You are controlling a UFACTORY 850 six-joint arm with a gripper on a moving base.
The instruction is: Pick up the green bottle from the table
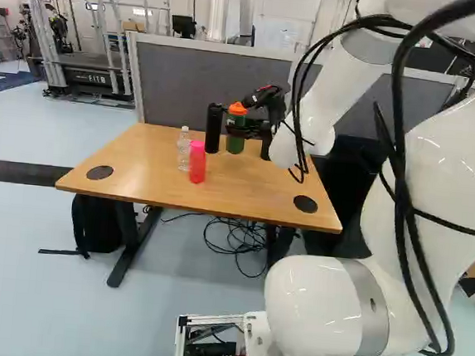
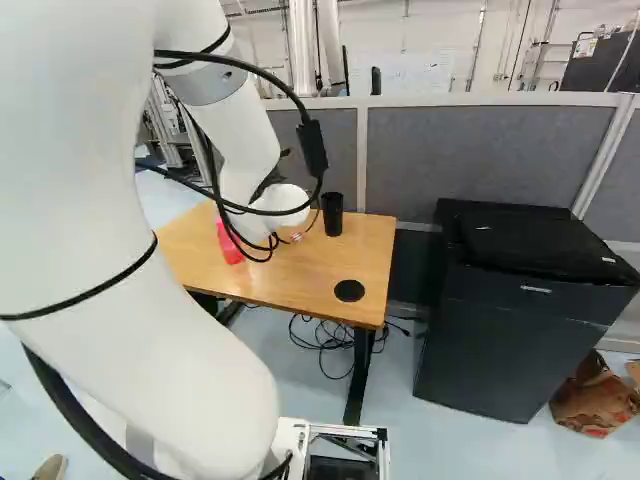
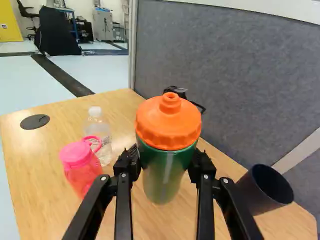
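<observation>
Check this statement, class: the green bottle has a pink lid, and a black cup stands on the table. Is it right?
Not quite. The lid on the green bottle is orange, not pink, as the wrist view shows. The rest holds: a black cup does stand on the table.

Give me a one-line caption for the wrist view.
Hand gripping the green bottle, a pink bottle and a clear bottle to one side, a dark cup to the other.

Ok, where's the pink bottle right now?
In the left base view, the pink bottle stands on the table, just right of the clear bottle and left of the green bottle.
</observation>
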